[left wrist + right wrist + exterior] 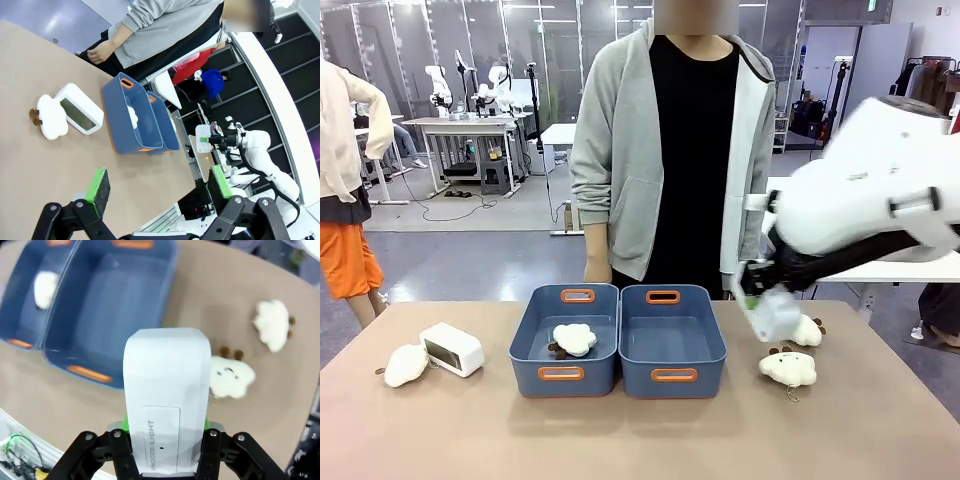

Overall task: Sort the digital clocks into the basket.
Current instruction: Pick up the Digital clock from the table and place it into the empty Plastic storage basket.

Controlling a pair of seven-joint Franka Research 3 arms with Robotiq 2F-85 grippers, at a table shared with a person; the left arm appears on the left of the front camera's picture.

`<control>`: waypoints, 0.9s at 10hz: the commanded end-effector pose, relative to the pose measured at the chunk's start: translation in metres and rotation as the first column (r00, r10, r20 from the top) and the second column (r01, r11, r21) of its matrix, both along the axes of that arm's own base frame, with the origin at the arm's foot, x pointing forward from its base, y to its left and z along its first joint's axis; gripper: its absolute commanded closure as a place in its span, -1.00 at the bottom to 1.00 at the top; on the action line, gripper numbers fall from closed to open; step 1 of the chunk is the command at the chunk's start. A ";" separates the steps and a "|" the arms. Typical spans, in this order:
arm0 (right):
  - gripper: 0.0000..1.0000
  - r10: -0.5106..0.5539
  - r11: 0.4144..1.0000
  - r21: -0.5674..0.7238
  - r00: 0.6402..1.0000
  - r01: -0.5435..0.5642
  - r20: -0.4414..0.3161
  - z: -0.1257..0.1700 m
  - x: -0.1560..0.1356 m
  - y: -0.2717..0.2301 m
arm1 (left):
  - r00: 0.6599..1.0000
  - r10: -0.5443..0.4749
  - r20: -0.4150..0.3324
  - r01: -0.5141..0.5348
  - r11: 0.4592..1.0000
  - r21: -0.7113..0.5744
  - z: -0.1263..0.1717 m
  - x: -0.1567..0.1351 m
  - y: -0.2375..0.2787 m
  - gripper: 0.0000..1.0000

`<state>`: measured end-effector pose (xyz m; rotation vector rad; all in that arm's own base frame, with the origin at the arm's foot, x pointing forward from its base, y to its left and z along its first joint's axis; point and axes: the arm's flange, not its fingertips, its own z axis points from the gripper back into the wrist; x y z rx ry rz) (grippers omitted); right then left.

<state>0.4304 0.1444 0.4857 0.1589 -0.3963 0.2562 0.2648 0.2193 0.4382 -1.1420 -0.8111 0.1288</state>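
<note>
View past the left gripper [158, 184], fingers spread.
A digital clock [79, 116] is shown just beside a plush toy [50, 119], near two blue baskets [125, 112].

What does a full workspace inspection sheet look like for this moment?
Surface: tan table, no spills seen.
Job's things: first clock lies on the table's left; second clock is held in the air right of the right bin, nothing seen inside it.
Clutter: first plush toy in the left bin; second plush toy beside the first clock; third plush toy and fourth plush toy on the right.
End effectors: left end effector open above the table; right end effector shut on the second clock.
Cables: wires beyond the table edge.
Surroundings: person standing at the far side.
</note>
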 end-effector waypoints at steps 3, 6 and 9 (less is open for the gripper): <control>1.00 0.062 0.998 -0.033 0.998 -0.062 0.016 -0.033 0.051 0.100 | 1.000 -0.005 0.017 0.005 1.000 -0.011 0.001 -0.001 0.001 -1.00; 1.00 0.072 0.996 -0.058 0.996 -0.075 -0.059 -0.080 0.083 0.129 | 1.000 -0.005 0.017 0.005 1.000 -0.011 0.001 -0.001 0.001 -1.00; -0.32 0.055 0.993 -0.099 0.995 -0.062 -0.078 -0.102 0.085 0.131 | 1.000 -0.005 0.017 0.005 1.000 -0.011 0.001 -0.001 0.001 -1.00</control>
